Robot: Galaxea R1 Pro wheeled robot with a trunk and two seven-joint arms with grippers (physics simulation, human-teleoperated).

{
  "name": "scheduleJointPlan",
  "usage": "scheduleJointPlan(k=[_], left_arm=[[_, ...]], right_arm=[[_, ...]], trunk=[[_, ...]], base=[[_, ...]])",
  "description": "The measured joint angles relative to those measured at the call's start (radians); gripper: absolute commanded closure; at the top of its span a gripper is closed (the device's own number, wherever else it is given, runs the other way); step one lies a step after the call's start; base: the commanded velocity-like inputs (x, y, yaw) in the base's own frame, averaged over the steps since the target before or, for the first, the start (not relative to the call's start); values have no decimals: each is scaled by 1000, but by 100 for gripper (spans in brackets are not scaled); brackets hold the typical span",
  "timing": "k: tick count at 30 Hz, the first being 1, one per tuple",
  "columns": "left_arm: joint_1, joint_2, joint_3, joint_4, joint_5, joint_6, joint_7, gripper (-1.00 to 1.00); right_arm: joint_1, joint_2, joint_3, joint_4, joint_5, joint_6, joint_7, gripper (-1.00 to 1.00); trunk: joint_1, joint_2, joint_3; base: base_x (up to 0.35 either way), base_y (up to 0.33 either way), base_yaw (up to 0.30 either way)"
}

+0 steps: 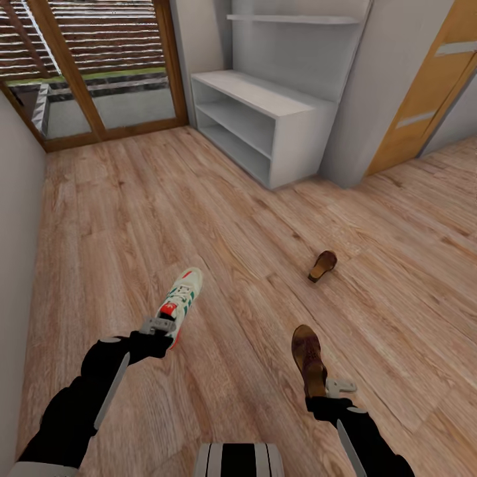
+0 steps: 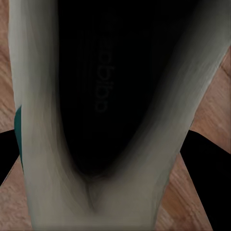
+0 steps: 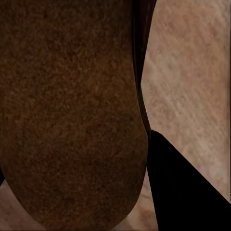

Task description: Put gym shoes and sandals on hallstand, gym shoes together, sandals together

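Observation:
My left gripper [image 1: 165,325] is shut on the heel end of a white gym shoe [image 1: 183,295] with green stripes and a red-orange tongue. In the left wrist view, the shoe's dark opening [image 2: 110,96] lies between black fingers [image 2: 208,163]. My right gripper [image 1: 326,385] is shut on the heel end of a brown sandal [image 1: 307,354]. The right wrist view shows that sandal's footbed [image 3: 67,110] beside a black finger [image 3: 187,192]. A second sandal [image 1: 322,265] lies on the wood-grain floor [image 1: 218,218] further ahead. The pale grey hallstand [image 1: 265,109] stands at the back. The other gym shoe is out of view.
A glass door with a wooden frame [image 1: 99,79] closes the far left end. A white wall [image 1: 16,212] runs along the left side. A grey wall section [image 1: 391,86] and an orange wooden door [image 1: 434,86] stand right of the hallstand.

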Motion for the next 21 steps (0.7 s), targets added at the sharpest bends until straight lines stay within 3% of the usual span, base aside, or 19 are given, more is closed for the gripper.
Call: scheduleJointPlan(k=[4, 8, 9, 14, 21], left_arm=[[1, -1, 46, 2, 2, 2, 0, 100], [2, -1, 63, 3, 7, 2, -1, 100], [3, -8, 67, 4, 34, 2, -3, 100], [3, -20, 71, 5, 80, 1, -5, 100], [3, -23, 71, 55, 91, -1, -4, 100]], right_arm=[[0, 0, 1, -12, 0, 0, 0, 100], [0, 0, 2, -52, 0, 0, 0, 100], [0, 0, 2, -90, 3, 0, -1, 100], [0, 2, 1, -117, 7, 1, -2, 100], [1, 7, 2, -119, 8, 1, -4, 100]], trunk=[[-2, 1, 15], [-4, 2, 31], [-4, 2, 35], [-6, 3, 54], [-9, 5, 89]], base=[[0, 0, 0], [0, 0, 0], [0, 0, 0], [0, 0, 0], [0, 0, 0]])
